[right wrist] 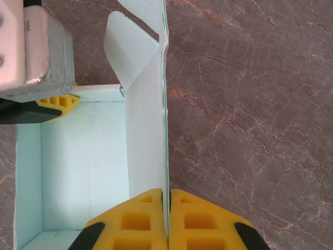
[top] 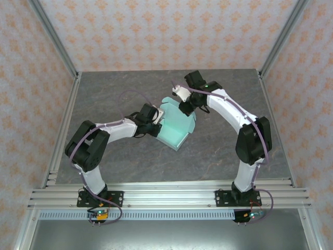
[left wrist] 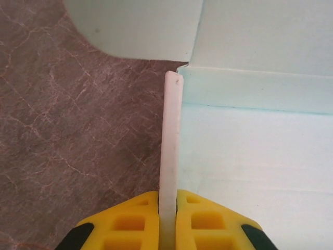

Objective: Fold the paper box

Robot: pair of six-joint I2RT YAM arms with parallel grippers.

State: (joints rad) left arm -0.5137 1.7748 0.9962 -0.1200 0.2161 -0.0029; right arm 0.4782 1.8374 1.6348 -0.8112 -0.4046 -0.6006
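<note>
The pale mint-green paper box lies partly folded in the middle of the table, its floor flat and some walls raised. My left gripper is shut on the box's left wall, which stands edge-on as a white strip between the yellow fingers. My right gripper is shut on the far right wall, seen as a thin upright edge running away from its fingers. The box floor lies left of that wall, and the left gripper's body shows beyond it. A rounded flap sticks up at the wall's far end.
The table is dark grey-brown marbled stone, bare around the box. Patterned walls and metal posts enclose it on three sides, and an aluminium rail carries both arm bases at the near edge.
</note>
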